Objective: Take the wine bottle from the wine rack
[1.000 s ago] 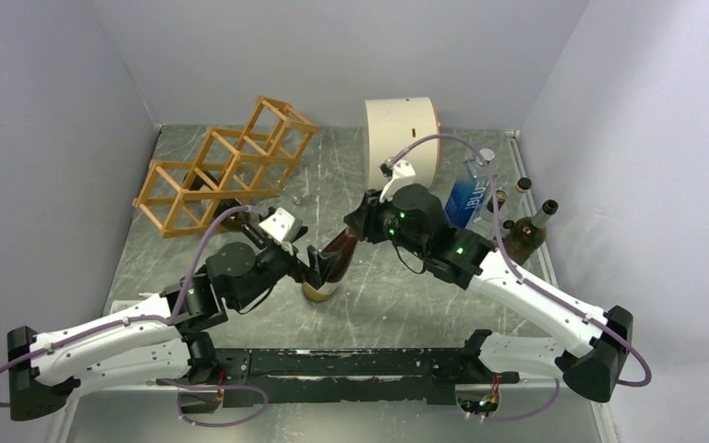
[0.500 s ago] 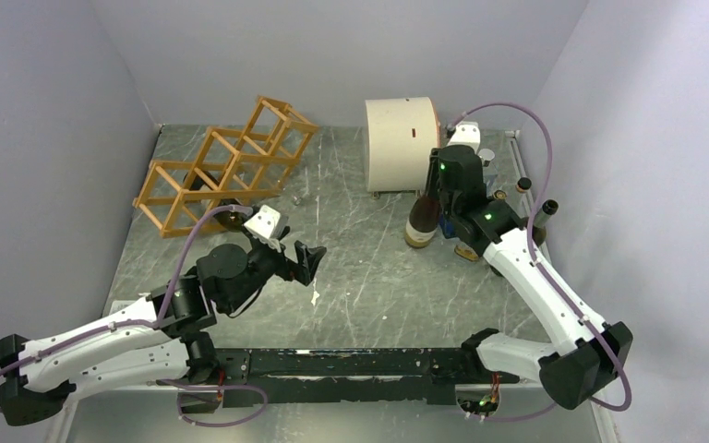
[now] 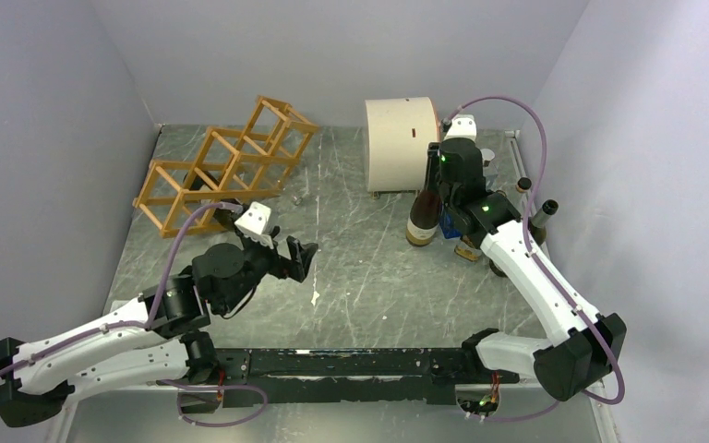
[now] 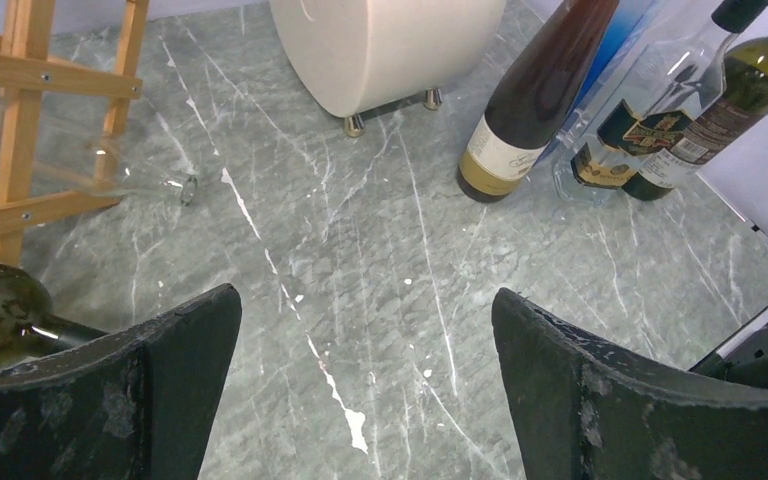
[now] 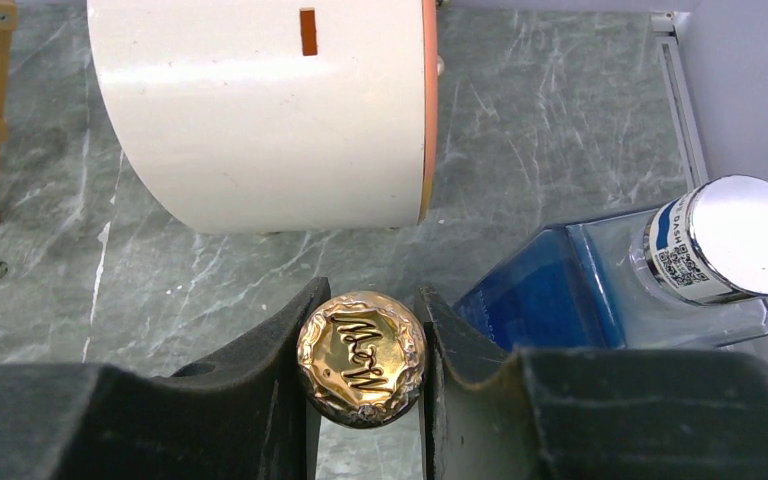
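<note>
item: wine bottle (image 3: 423,217); dark glass, cream label low on the body, gold embossed cap (image 5: 362,358); off the wine rack (image 3: 226,166) and well apart from it, upright at the back right of the table (image 3: 360,277), just beside the cream drum (image 3: 397,143) and the blue bottle (image 5: 560,280); base down at the table top, though i cannot tell whether it rests or hangs just clear.

right gripper (image 3: 438,180): clenched on the wine bottle's top, one foam pad on each side of the gold cap.

left gripper (image 3: 300,254): released, fingers (image 4: 160,390) spread wide with only bare table between them.

changes noted: a second ago the wine bottle leaned at mid-table with both grippers at it, left at the base, right at the neck; now it stands at the right with the right gripper alone; since half a second ago it has barely shifted; the left arm has moved only a little to the left.

also present: green bottle (image 4: 750,80) beyond the blue one; a dark bottle (image 4: 0,315) lying by the rack's foot; rack in place throughout.
</note>
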Tool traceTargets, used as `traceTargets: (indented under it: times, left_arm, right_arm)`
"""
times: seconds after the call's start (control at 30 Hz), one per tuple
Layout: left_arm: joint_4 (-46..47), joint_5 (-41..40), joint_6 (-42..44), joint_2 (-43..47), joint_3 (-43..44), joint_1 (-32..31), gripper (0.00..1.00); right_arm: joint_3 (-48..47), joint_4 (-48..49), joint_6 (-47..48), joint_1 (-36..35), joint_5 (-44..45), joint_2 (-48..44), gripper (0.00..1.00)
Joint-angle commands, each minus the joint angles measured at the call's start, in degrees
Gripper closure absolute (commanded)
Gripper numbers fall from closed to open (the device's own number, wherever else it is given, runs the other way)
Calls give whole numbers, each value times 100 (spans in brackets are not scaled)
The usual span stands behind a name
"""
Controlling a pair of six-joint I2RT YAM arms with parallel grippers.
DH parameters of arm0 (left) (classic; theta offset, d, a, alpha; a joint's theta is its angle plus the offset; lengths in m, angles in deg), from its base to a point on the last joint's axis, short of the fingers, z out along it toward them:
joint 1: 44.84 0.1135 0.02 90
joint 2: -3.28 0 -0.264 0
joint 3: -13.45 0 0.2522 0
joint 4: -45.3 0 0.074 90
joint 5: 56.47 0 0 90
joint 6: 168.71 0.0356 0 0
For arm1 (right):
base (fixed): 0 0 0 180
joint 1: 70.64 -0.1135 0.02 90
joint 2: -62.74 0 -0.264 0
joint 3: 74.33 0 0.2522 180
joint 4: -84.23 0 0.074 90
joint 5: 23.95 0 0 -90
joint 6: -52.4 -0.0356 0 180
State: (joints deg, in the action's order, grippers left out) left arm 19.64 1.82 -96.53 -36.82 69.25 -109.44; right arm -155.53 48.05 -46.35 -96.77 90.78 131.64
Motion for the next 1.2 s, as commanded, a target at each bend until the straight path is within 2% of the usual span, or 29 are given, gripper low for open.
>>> traceTargets:
  times: [0.0, 0.2, 0.3, 0.4, 0.5, 0.63, 0.8, 0.87, 1.0, 1.17]
  left_arm:
    - [-346, -263, -164, -79, 415, 33, 1]
    - [-541, 199, -97, -74, 661, 157, 1]
    - [-700, 403, -70, -134, 801, 265, 1]
    - [-851, 725, -10, -255, 886, 552, 1]
    - [-1057, 1143, 77, -390, 947, 1069, 1]
    - [-1188, 1860, 271, -348, 956, 2158, 1]
    - [-1260, 2255, 428, -148, 926, 3172, 1]
    - [-1277, 2316, 397, -90, 895, 3287, 1]
    - [-1382, 2287, 226, 197, 861, 3302, 1]
    - [-1731, 2059, 26, 711, 975, 3301, 1]
  right_arm:
    - [-243, 429, -56, 6, -157, -112, 73]
    - [-503, 155, 13, 3, -294, -144, 44]
    - [-779, -57, 81, 3, -324, -149, 32]
    - [-1235, -324, 155, -5, -453, -133, 24]
    - [-1621, -494, 292, -14, -850, -92, 21]
    - [-1978, -624, 288, -140, -1455, 70, 20]
    - [-1980, -378, 338, -1284, -1280, 449, 18]
    - [-1829, -105, 355, -1645, -1478, 684, 16]
    - [-1396, 659, 71, -1724, -2273, 1292, 13]
    - [-1557, 1278, -29, -1903, -2749, 2505, 12]
